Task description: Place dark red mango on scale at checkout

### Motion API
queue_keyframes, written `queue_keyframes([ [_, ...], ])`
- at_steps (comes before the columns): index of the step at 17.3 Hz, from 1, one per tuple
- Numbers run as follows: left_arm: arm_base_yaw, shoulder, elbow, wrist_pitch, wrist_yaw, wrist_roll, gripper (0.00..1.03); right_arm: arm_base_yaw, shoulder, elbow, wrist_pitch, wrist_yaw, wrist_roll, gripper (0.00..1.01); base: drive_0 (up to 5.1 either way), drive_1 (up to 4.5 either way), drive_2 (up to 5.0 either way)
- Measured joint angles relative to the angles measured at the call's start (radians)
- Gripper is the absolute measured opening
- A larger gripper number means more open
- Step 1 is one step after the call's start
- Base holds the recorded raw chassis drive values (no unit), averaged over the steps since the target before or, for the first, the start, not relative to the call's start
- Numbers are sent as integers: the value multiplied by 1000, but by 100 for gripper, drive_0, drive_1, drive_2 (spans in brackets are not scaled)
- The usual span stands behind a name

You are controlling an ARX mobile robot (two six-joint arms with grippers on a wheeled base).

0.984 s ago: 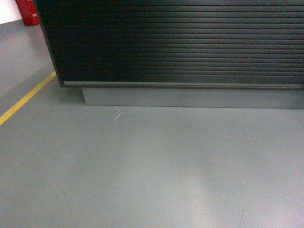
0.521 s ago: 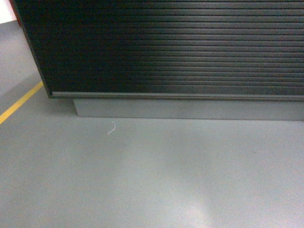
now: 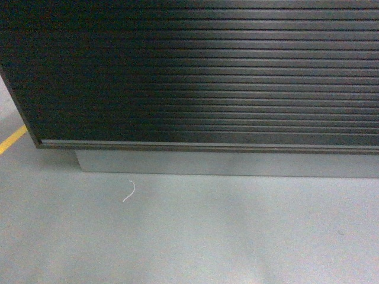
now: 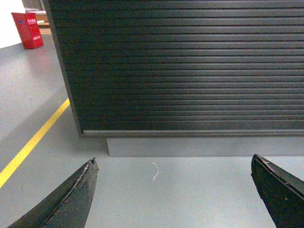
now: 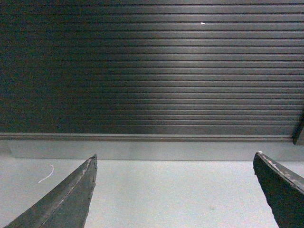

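Head view: the checkout (image 3: 201, 77) fills the upper half of the frame. Only its dark, horizontally ribbed front panel and the grey base (image 3: 225, 164) under it show. The counter top is out of frame in all three views, so neither the scale nor the dark red mango can be seen; their positions cannot be told from these pictures.

Landmark for all positions: the checkout's left front corner.
- A thin white curl of string or wire (image 3: 129, 191) lies on the grey floor (image 3: 189, 236), just in front of the base and a little right of the corner.
- A yellow floor line (image 3: 12, 139) runs left of the corner, slanting away toward the frame edge.
- Left wrist view: a red box (image 4: 27, 30) stands on the floor well behind and left of the corner, beside a white wall.

Left gripper (image 4: 175, 190): both dark fingers enter from the bottom corners of its wrist view, set wide apart, nothing between them. The white curl lies on the floor in the gap between the fingers, nearer the checkout base.

Right gripper (image 5: 175, 187): same posture, fingers spread wide, nothing held. It faces the ribbed panel further right of the corner; the white curl shows at the far left of that view.

Neither gripper appears in the head view.
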Motion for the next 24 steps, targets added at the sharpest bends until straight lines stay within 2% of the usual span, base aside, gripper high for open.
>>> queue_keyframes([
  [10,0,0,0,-6,-1,0,98,0,0,0,2,0,0,98,1,429,-426],
  [24,0,0,0,-3,0,0,98,0,0,0,-1,0,0,98,-3,126,-132],
])
